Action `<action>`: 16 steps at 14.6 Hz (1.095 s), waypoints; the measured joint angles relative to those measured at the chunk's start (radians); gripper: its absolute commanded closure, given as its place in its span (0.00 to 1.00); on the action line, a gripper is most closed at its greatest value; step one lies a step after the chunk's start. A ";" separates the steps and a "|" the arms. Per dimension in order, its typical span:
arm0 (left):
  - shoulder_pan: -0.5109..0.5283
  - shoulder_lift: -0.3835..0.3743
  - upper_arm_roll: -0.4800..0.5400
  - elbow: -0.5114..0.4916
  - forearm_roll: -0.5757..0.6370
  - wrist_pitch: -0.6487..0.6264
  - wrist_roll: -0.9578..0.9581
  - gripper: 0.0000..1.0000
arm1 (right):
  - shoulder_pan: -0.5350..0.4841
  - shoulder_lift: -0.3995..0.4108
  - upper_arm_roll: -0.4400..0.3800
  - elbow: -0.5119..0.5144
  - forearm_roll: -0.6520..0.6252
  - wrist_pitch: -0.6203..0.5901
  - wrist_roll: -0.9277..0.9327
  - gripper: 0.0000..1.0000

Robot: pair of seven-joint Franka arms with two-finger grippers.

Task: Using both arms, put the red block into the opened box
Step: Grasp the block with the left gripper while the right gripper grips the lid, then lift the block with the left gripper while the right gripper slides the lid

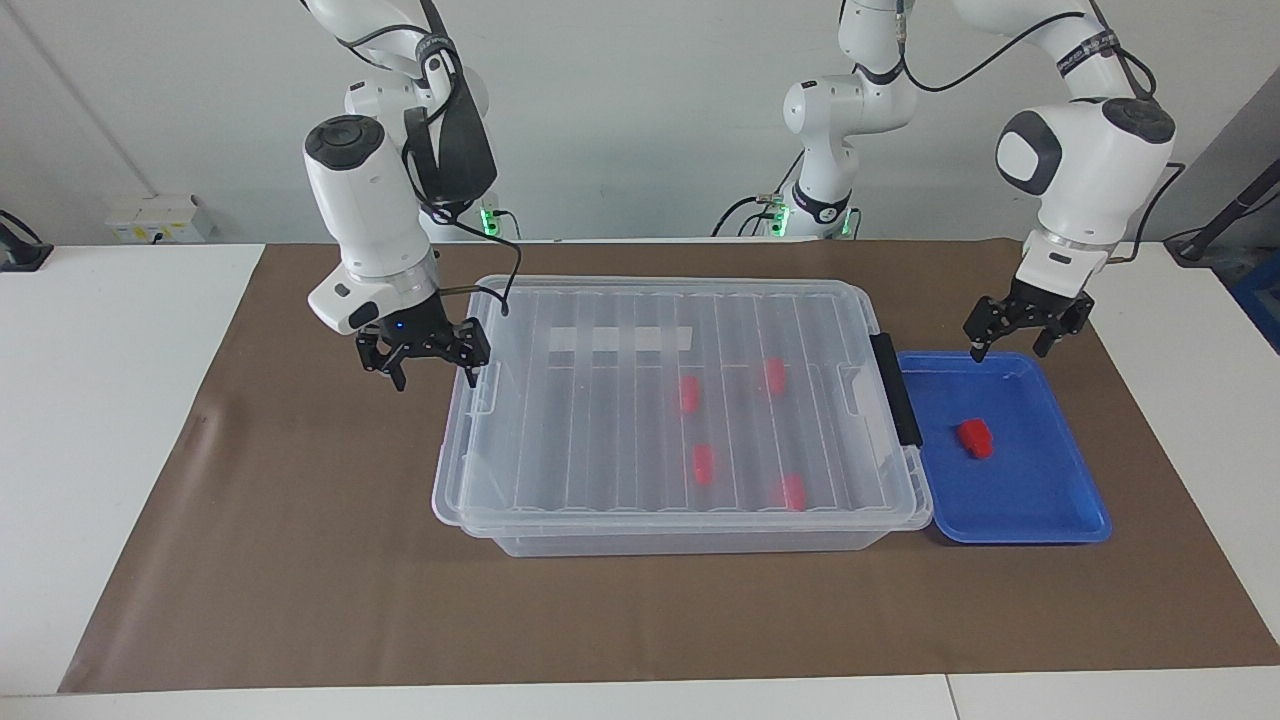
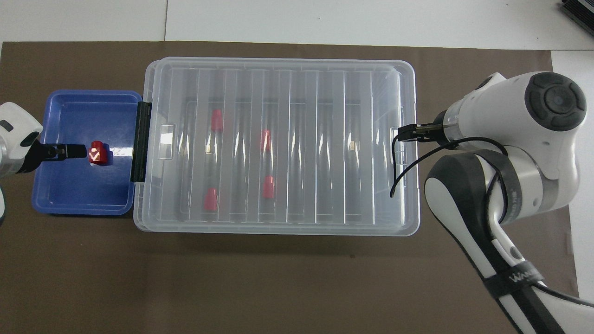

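A red block [image 1: 976,438] [image 2: 98,153] lies in the shallow blue tray [image 1: 1050,500] [image 2: 69,195]. The clear box [image 1: 650,287] [image 2: 278,62] stands beside the tray with its ribbed lid on. Several more red blocks show through the lid. My left gripper [image 1: 1007,352] [image 2: 62,151] hangs open and holds nothing. It is above the tray's outer side, away from the box, clear of the block. My right gripper [image 1: 436,381] is open and holds nothing. It hovers well above the box's end toward the right arm, its fingertips clear of the lid. In the overhead view its fingers show past the right wrist.
The box's black handle [image 1: 895,390] [image 2: 140,141] sits between the box and the tray. A brown mat [image 1: 300,560] covers the table around them. A dark cable [image 2: 399,171] from the right wrist loops over the lid's end.
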 measured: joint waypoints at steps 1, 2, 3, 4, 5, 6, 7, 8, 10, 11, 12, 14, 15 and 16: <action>0.006 0.017 0.000 -0.024 0.000 0.045 -0.010 0.00 | 0.000 0.002 0.000 -0.001 0.000 0.000 0.000 0.00; 0.013 0.031 0.001 -0.045 0.000 0.080 -0.026 0.00 | -0.001 0.005 -0.001 -0.001 0.000 0.000 0.000 0.00; 0.021 0.045 0.001 -0.060 0.000 0.109 -0.036 0.00 | -0.001 0.008 -0.001 -0.002 0.000 0.000 0.000 0.00; 0.026 0.061 0.001 -0.070 0.000 0.134 -0.042 0.00 | -0.001 0.010 -0.001 -0.003 0.000 0.000 0.000 0.00; 0.029 0.077 0.001 -0.074 0.000 0.156 -0.046 0.00 | -0.001 0.014 -0.002 -0.003 0.000 0.000 0.000 0.00; 0.030 0.095 0.000 -0.075 0.000 0.175 -0.049 0.00 | -0.001 0.018 -0.002 -0.003 -0.002 0.001 -0.001 0.00; 0.031 0.114 0.000 -0.076 0.000 0.191 -0.054 0.00 | -0.002 0.020 -0.002 -0.003 -0.011 0.001 -0.003 0.00; 0.031 0.136 0.000 -0.077 0.000 0.210 -0.070 0.00 | -0.004 0.022 -0.003 -0.003 -0.036 0.001 -0.003 0.00; 0.031 0.179 -0.004 -0.077 0.000 0.255 -0.112 0.00 | -0.012 0.022 -0.005 -0.003 -0.072 0.001 -0.003 0.00; 0.031 0.196 -0.006 -0.077 0.000 0.267 -0.123 0.00 | -0.018 0.022 -0.005 -0.003 -0.078 0.001 -0.004 0.00; 0.031 0.206 -0.007 -0.077 0.000 0.274 -0.128 0.00 | -0.022 0.022 -0.006 -0.003 -0.086 0.001 -0.004 0.00; 0.031 0.214 -0.007 -0.077 0.000 0.285 -0.132 0.00 | -0.025 0.022 -0.006 -0.003 -0.123 0.001 -0.005 0.00; 0.031 0.215 -0.007 -0.076 0.000 0.291 -0.133 0.02 | -0.026 0.022 -0.006 -0.003 -0.147 0.001 -0.005 0.00; 0.031 0.217 -0.007 -0.076 0.000 0.296 -0.134 0.08 | -0.026 0.022 -0.006 -0.003 -0.162 0.001 -0.005 0.00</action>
